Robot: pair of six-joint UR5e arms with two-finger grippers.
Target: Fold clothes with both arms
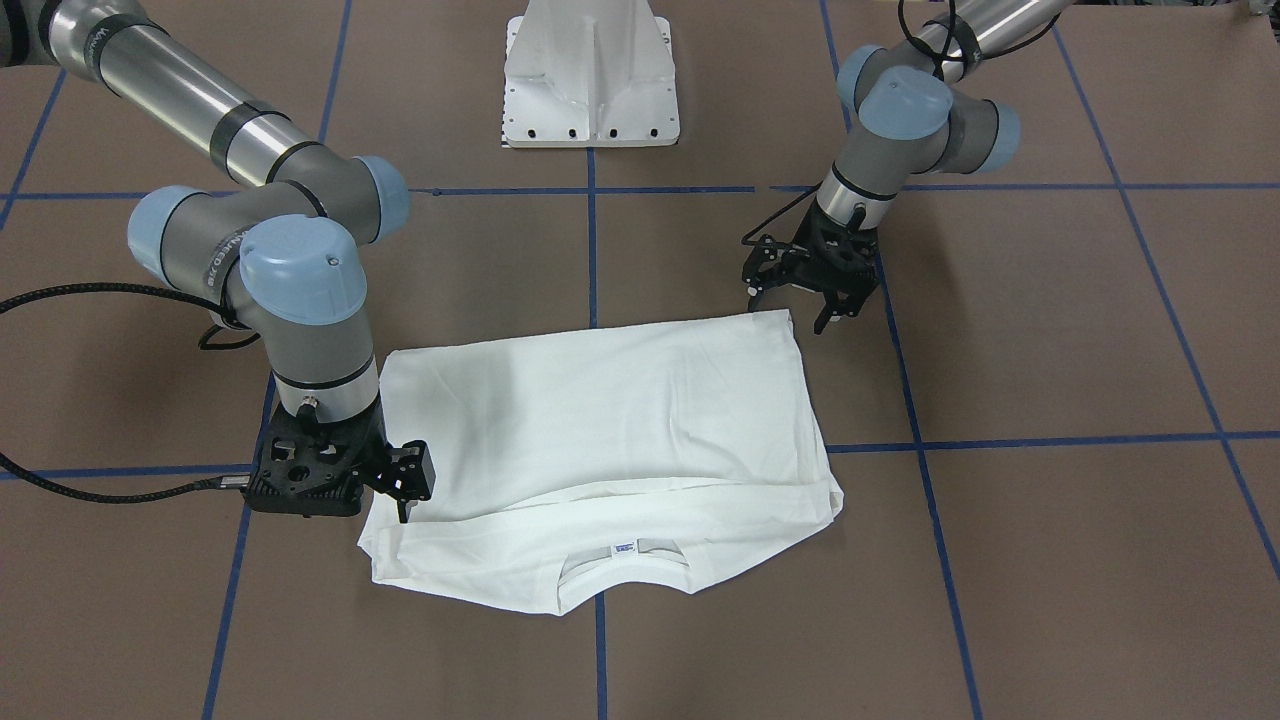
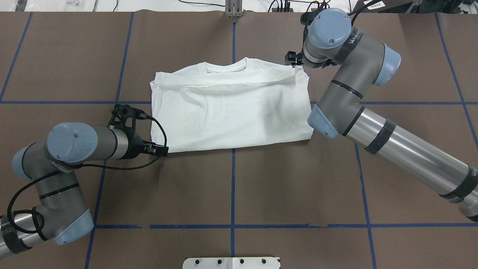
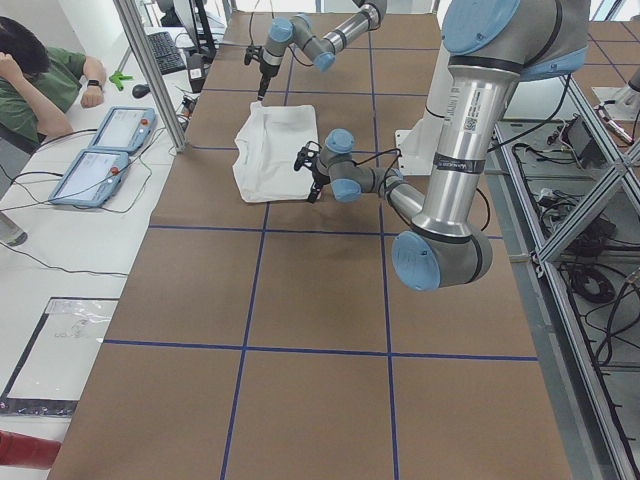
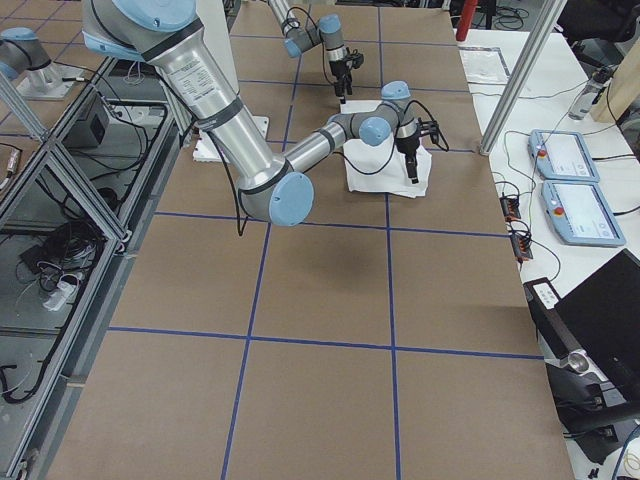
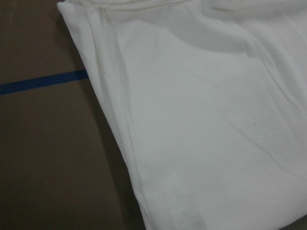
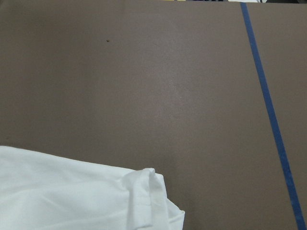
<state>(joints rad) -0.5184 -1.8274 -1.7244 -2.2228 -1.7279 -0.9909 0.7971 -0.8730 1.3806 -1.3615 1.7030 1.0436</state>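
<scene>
Nearest the front-facing camera, I am seeing the collar [image 1: 620,575] with a small label [image 1: 624,548]; its blue print is too small to read. The shirt [image 1: 600,420] is lying folded into a rectangle at the middle of the table [image 1: 1050,330]. Its long axis is running across the table, with the collar pointing away from the robot. The right gripper [image 1: 405,495] is pointing straight down at the collar-side corner, and its jaws are standing open. Farther back, the left gripper [image 1: 788,312] is angling down at the hem corner with its jaws spread. White lettering on the arm bands is not reading clearly. Farthest back, the pedestal base [image 1: 590,80] is standing.
</scene>
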